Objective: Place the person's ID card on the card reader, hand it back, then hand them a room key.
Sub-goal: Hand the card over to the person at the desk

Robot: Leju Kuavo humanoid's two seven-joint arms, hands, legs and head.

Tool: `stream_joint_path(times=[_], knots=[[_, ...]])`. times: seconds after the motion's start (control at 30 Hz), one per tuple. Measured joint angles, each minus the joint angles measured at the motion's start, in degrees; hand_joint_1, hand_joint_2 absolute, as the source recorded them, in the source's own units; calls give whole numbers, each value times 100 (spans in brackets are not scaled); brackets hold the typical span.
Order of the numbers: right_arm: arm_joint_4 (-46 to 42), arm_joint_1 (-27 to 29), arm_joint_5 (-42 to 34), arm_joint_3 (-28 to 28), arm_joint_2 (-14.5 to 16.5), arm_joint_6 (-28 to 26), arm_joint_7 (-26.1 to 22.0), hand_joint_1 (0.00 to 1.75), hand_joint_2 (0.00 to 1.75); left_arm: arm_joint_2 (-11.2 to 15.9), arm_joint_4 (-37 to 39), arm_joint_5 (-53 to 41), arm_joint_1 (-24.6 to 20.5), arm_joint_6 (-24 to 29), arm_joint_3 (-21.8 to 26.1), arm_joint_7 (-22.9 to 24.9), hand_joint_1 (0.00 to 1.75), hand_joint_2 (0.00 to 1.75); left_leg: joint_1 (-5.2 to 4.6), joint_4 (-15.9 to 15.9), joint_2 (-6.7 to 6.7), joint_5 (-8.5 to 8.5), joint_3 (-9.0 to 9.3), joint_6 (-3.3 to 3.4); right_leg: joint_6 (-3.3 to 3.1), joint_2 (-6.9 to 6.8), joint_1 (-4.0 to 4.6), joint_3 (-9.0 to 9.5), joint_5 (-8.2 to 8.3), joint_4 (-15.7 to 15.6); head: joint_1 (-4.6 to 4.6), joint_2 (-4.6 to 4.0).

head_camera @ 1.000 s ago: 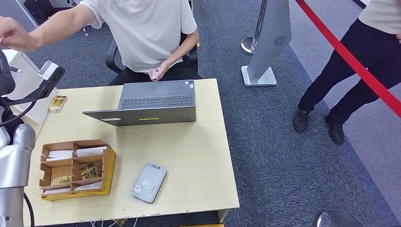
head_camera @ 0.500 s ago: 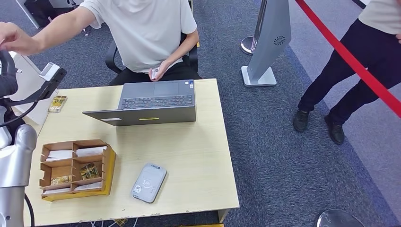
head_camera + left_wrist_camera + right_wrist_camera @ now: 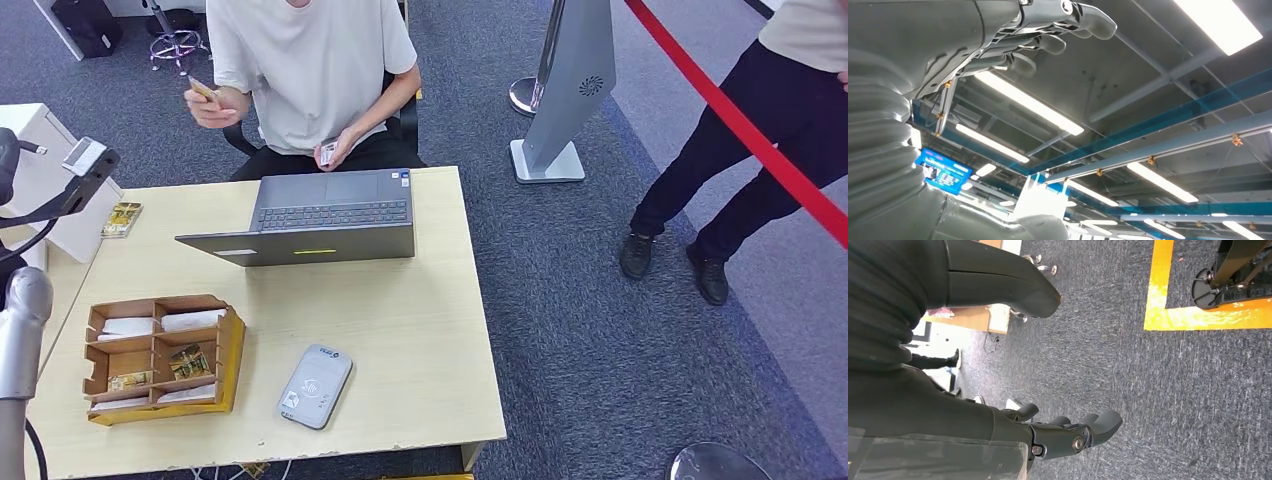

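Note:
The seated person behind the laptop holds a tan card (image 3: pixel 203 90) up near their shoulder in one hand and a small white card (image 3: pixel 328 154) in the other, at their lap. The grey card reader (image 3: pixel 315 386) lies bare near the table's front edge. My left arm (image 3: pixel 20 330) rises along the left edge. In the left wrist view my left hand (image 3: pixel 1038 30) points up at the ceiling, its fingers loosely apart and holding nothing. My right hand (image 3: pixel 1068 432) hangs over the carpet, fingers apart and empty.
A wooden organizer (image 3: pixel 230 350) with patterned and white cards stands at the table's front left. An open laptop (image 3: pixel 320 225) sits at the back. Another patterned card (image 3: pixel 120 219) lies at the far left. A second person (image 3: pixel 760 150) stands beyond a red rope (image 3: pixel 740 125).
The person has drawn their outstretched arm back from my left hand and now holds a tan card near their shoulder. My left arm has sunk and shifted left.

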Motion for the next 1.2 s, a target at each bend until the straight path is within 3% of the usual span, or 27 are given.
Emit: stream_joint_path(times=[0.63,0.73,0.9,1.1,1.2], knots=[[0,11,-20,0,0,-3,-7,0,175,175,126,37,5,0,13,7,0,175,0,-1,1,0,-2,0,0,1,0,0,0,1,1,0],[0,35,-38,0,0,-7,-9,0,175,411,218,180,14,0,95,-41,0,175,1,-4,6,0,-3,0,0,4,0,-1,0,6,0,0],[0,87,-50,0,0,-9,-11,0,175,1031,468,653,53,0,500,-427,0,175,3,-7,21,0,-2,-1,-1,21,2,-15,-2,7,-1,0],[-2,92,-50,0,-1,-9,-11,0,175,1371,606,762,118,-9,762,-392,0,175,3,-8,11,0,-17,-1,-2,11,2,-4,-2,9,9,0],[-1,92,-50,0,-7,-10,-10,0,175,1925,997,1491,132,-72,1081,-473,0,175,7,-11,72,-10,-6,-15,-12,71,3,-19,5,16,21,-1]])
